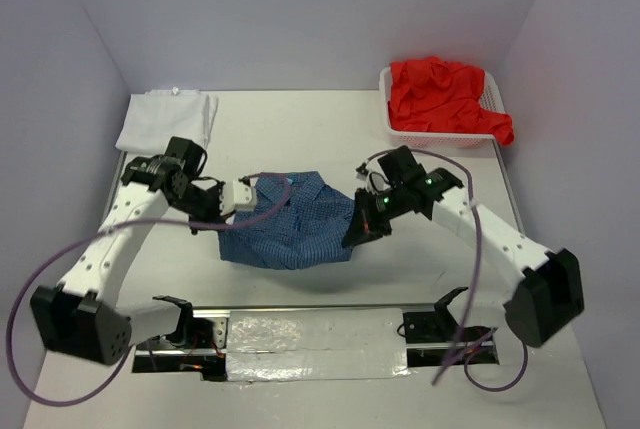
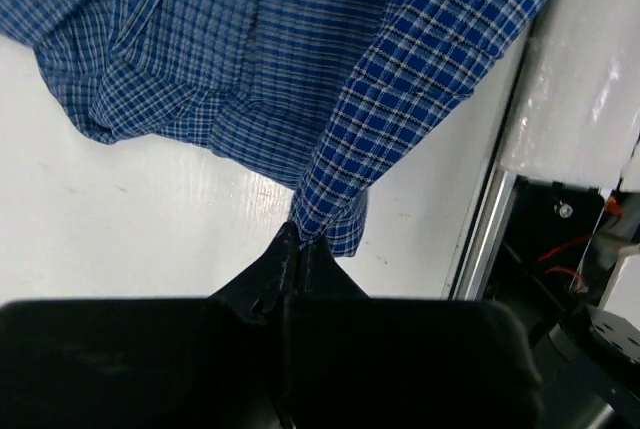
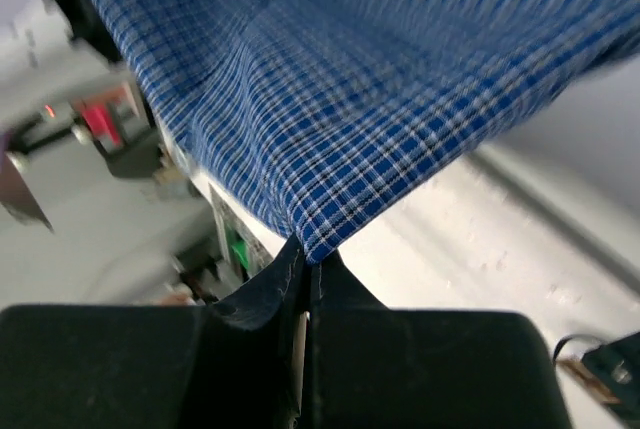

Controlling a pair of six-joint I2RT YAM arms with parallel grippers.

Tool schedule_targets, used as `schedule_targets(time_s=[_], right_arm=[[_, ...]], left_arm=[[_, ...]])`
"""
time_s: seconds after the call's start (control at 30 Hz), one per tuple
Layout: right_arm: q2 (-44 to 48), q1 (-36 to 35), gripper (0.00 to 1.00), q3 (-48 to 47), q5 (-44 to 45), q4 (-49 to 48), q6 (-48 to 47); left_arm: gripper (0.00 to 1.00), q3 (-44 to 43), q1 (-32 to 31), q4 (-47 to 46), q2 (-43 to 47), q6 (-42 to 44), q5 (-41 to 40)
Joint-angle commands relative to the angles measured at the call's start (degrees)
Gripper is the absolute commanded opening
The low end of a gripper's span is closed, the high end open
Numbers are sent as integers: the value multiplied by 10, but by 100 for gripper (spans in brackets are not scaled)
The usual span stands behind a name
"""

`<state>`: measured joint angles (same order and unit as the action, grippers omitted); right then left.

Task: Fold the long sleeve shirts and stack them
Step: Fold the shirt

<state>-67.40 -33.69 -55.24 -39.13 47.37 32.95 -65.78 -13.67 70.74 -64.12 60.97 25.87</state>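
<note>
blue fine-checked shirt (image 1: 290, 224) — rumpled, sagging, edges pinched by both claws

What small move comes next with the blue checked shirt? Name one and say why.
Probably pull the two grippers apart and lower the cloth flat. The left gripper and right gripper are each shut on an edge of the blue checked shirt, which is bunched and creased between them, so it likely needs spreading before any fold.
</note>
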Motion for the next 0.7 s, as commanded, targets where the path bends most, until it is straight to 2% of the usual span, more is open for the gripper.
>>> schedule_targets(time_s=[0.0, 0.07, 0.27, 0.43, 0.67], right_arm=[[-70, 84, 0, -55, -45, -27, -61], [-125, 134, 0, -99, -44, -33, -77], [-288, 180, 0, -194, -47, -37, -107], [-350, 215, 0, -217, -74, -90, -73], [-401, 238, 0, -255, -43, -142, -20]], left_arm=[[0, -39, 62, -56, -79, -83, 49], [0, -65, 76, -82, -137, -106, 62], [0, -144, 109, -162, -261, -206, 67], [0, -205, 120, -184, -367, -253, 41], [1, -261, 121, -242, -440, -320, 61]])
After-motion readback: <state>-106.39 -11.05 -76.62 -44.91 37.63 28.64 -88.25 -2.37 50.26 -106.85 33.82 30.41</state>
